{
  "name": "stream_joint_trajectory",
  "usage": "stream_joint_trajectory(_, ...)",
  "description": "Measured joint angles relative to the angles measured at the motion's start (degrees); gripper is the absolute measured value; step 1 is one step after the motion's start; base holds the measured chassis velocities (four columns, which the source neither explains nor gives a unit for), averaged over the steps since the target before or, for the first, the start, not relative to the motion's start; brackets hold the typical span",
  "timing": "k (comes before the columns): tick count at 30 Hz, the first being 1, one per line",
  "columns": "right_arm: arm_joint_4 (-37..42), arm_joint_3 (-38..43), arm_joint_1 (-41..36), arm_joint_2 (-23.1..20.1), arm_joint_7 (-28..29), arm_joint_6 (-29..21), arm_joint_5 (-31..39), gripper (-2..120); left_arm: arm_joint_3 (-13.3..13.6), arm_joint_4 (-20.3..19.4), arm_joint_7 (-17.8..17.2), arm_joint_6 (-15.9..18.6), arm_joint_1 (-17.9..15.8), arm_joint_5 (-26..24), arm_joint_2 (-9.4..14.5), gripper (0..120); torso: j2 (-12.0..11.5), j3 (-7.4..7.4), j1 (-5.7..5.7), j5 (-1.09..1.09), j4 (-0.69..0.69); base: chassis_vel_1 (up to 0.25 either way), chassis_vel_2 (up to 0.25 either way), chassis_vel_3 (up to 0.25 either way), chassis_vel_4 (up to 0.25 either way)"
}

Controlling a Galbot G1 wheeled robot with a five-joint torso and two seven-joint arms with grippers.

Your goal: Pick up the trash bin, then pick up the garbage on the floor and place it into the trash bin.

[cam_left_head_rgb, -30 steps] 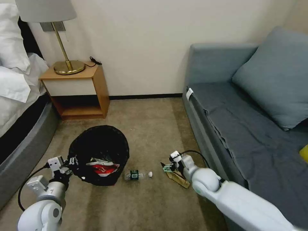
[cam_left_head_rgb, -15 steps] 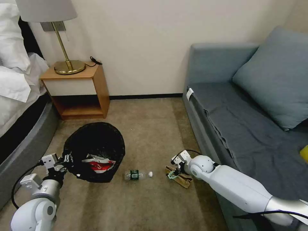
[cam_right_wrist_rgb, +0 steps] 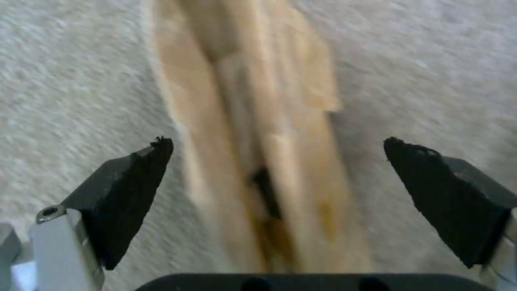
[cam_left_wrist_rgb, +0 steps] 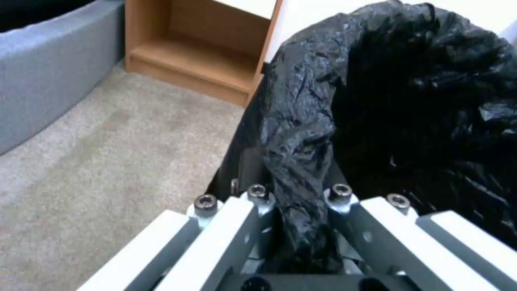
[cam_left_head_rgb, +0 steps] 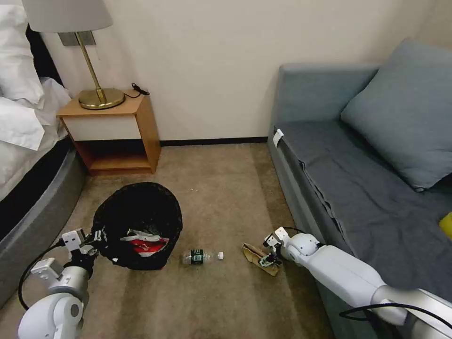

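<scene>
On the beige carpet between bed and grey sofa, the right hand [cam_left_head_rgb: 270, 256] hangs low over the crumpled brown paper [cam_left_head_rgb: 258, 258], its black fingertips [cam_right_wrist_rgb: 135, 190] spread wide apart and not yet touching. In the right wrist view the long, flattened scrap [cam_right_wrist_rgb: 258, 153] runs lengthwise straight down the middle of the gap, a fingertip on either side, so closing should pinch it across its narrow width. To the robot's left, the left hand [cam_left_head_rgb: 96, 238] is clamped on the left rim of the small round trash bin lined with crinkly black plastic [cam_left_head_rgb: 139, 221], which holds a red-and-white carton [cam_left_head_rgb: 143, 242]. A clear mini bottle with a green label [cam_left_head_rgb: 201, 257] lies between bin and paper. Compared with a second ago, the right arm has swung lower and the hand has shifted towards the sofa end of the paper.
</scene>
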Motion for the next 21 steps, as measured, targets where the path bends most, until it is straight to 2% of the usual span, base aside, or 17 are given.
stream_joint_trajectory(5,-2.69,-0.16,-0.24,2.63,0.00,1.78,-1.85,100,0.14,0.41,0.05,-0.09,-0.25,0.17,-0.32,4,0.00,0.00,0.00,-0.01,0.00,0.000,0.000,0.000,0.000)
stream_joint_trajectory(8,-5.27,0.02,-0.24,4.23,-0.18,3.74,-2.60,94,0.19,0.59,0.25,-0.30,-0.10,0.26,-0.50,4,0.00,-0.02,-0.01,-0.05,-0.01,0.000,0.000,0.000,0.000)
stream_joint_trajectory(15,-5.72,0.42,-0.32,4.22,-0.38,4.74,-2.61,82,0.16,0.90,0.42,-0.57,0.05,0.36,-0.56,4,0.02,-0.02,-0.01,0.00,-0.01,0.000,0.000,0.000,0.000)
stream_joint_trajectory(21,-5.77,0.49,-0.46,3.88,-0.38,5.43,-2.68,82,0.26,0.74,0.57,-0.58,0.15,0.40,-0.72,4,0.02,-0.01,-0.01,0.02,0.01,0.000,0.000,0.000,0.000)
